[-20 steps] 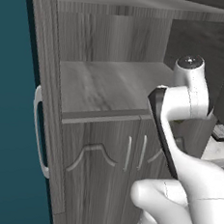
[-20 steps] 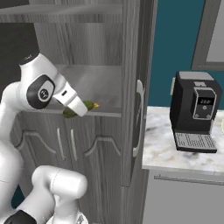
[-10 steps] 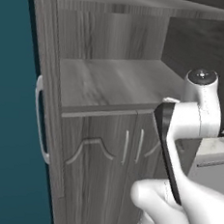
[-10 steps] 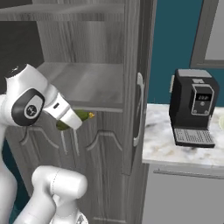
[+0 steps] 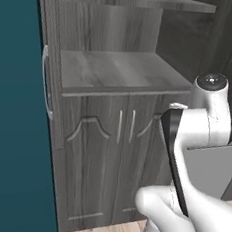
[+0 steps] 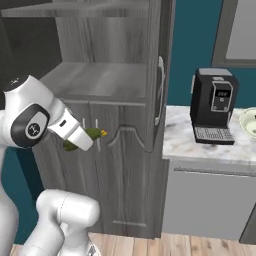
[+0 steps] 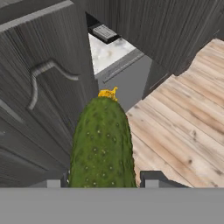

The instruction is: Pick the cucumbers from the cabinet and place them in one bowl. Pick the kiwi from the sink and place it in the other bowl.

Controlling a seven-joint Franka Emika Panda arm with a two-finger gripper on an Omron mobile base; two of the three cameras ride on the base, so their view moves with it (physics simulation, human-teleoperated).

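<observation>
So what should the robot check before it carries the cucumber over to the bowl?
1. Cucumber sits between the fingers of the gripper: ok.
2. Cucumber is out of the cabinet, in front of the lower doors: ok.
3. Cream bowl is in sight on the counter, right of the coffee machine: ok.
4. Bowl has room inside: cannot tell, it is cut off at the picture's edge.
5. Open cabinet door is clear of the way to the counter: cannot tell.
</observation>
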